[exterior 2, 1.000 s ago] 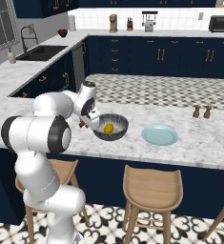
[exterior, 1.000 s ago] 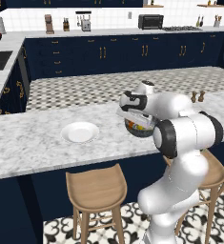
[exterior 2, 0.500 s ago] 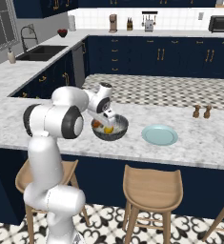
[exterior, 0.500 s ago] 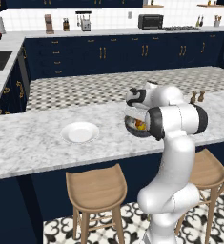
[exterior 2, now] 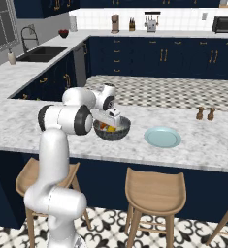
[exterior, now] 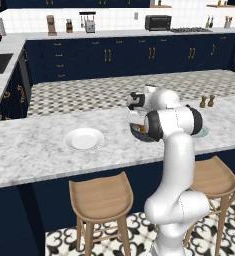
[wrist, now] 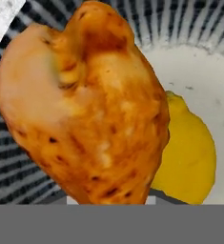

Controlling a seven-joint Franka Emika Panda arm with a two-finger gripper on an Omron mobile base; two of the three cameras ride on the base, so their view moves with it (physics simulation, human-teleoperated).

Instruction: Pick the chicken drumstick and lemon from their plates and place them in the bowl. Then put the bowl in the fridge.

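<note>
Hand view puts the chicken drumstick [wrist: 85,105] right over the bowl [wrist: 23,167], the lemon [wrist: 189,152] already inside. Whether the pincer [exterior 2: 111,117] grips it I cannot tell; likely poised for release.

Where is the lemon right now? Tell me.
In the hand view the lemon lies on the pale speckled floor of the bowl, right of and partly behind the chicken drumstick.
</note>
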